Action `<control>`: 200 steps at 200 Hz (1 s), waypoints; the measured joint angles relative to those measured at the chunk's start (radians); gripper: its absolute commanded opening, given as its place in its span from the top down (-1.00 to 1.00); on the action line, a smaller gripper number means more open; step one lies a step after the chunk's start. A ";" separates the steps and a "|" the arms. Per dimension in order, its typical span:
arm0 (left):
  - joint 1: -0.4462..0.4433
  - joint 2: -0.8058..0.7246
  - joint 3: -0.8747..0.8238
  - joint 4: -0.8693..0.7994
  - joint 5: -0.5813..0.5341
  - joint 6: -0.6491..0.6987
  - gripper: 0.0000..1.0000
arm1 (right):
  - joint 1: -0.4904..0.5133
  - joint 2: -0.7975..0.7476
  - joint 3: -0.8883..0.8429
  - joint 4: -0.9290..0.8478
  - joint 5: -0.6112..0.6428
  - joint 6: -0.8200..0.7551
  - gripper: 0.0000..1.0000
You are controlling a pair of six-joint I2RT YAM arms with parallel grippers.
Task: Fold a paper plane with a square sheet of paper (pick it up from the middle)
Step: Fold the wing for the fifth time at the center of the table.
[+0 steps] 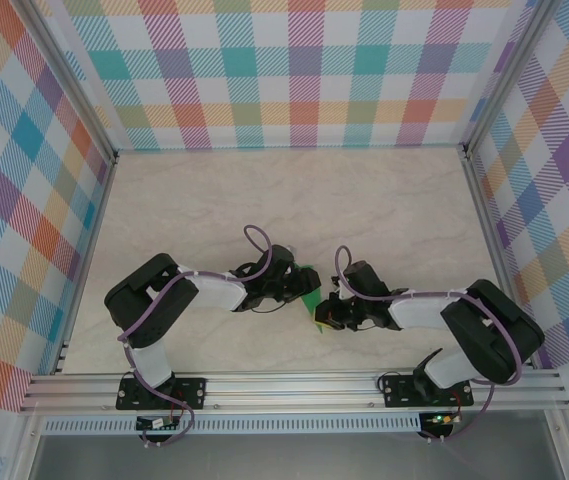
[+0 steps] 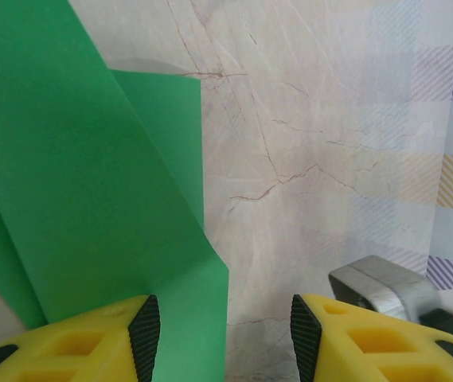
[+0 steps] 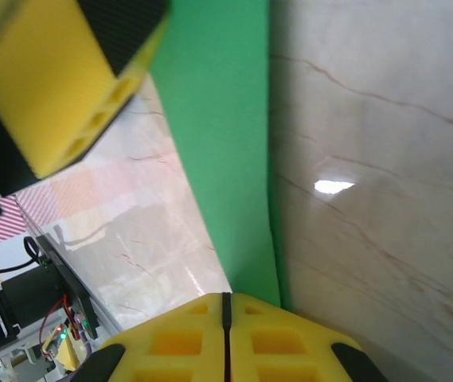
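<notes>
**A:** Where's the paper [image 1: 310, 290]?

**B:** About halfway along the desk's [image 1: 364, 200] near edge, a little in from it, between your two arms. It's already layered, one green ply over another, not a flat square.

**A:** Which way does it point?

**B:** From the right wrist it's a long green band running away from the right pincer [image 3: 226, 334] toward the left pincer [image 2: 224, 338]. So I judge its long axis runs mostly front to back, tilted a bit. The pointed end faces the near edge.

**A:** And the pincers?

**B:** The right one is closed tight, its tips meeting the band's end. I can't tell whether it nips the paper or just presses on it. The left stands half open. The paper's edge reaches partway into its gap, with one pad at the paper and the other over bare desk.

**A:** How do I do this step well?

**B:** Treat the left as your anchor and hold it steady so the plies don't skew. Bring the right in square to the fold line and press both layers together. Then work along the fold, not across it. Thin paper buckles, so go slowly and stay low to the desk.
</notes>
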 measured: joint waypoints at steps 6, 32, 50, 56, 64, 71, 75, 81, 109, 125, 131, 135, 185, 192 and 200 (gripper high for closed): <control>0.000 0.000 0.000 0.000 0.001 0.000 0.01 | 0.000 -0.001 -0.006 0.009 0.002 0.000 0.86; 0.000 0.000 0.000 0.000 0.003 0.000 0.02 | 0.000 -0.003 -0.025 0.037 0.003 -0.001 0.85; 0.000 0.000 0.000 -0.001 0.003 0.000 0.02 | 0.000 -0.003 -0.031 0.047 0.005 -0.004 0.85; 0.000 0.000 0.000 -0.001 0.003 0.000 0.02 | 0.000 -0.003 -0.035 0.054 0.006 -0.004 0.85; 0.000 0.001 0.000 -0.002 0.003 0.000 0.02 | 0.000 -0.005 -0.043 0.064 0.006 -0.004 0.85; 0.000 0.001 0.002 -0.004 0.003 0.000 0.02 | -0.001 -0.008 -0.050 0.073 0.006 -0.004 0.84; 0.000 0.001 0.002 -0.006 0.003 0.000 0.02 | -0.001 -0.011 -0.053 0.075 0.006 -0.004 0.84; 0.000 0.001 0.003 -0.008 0.003 0.000 0.02 | -0.001 -0.017 -0.060 0.079 0.008 -0.004 0.84; 0.000 0.003 0.008 -0.015 0.002 0.000 0.03 | -0.005 -0.046 -0.082 0.074 0.007 -0.005 0.83; 0.000 0.003 0.008 -0.016 0.002 0.000 0.04 | -0.006 -0.056 -0.084 0.056 0.005 -0.010 0.82; 0.000 0.003 0.008 -0.016 0.002 0.000 0.03 | -0.006 -0.058 -0.086 0.055 0.005 -0.012 0.82; 0.000 0.003 0.008 -0.016 0.002 -0.001 0.03 | -0.006 -0.059 -0.088 0.055 0.005 -0.012 0.82; 0.000 0.007 0.015 -0.026 0.002 -0.005 0.04 | -0.008 -0.072 -0.101 0.048 -0.002 -0.040 0.82; 0.000 0.007 0.015 -0.026 0.003 -0.005 0.04 | -0.008 -0.079 -0.101 0.035 -0.002 -0.048 0.82; 0.000 0.007 0.015 -0.026 0.003 -0.005 0.04 | -0.008 -0.089 -0.099 0.014 -0.002 -0.060 0.83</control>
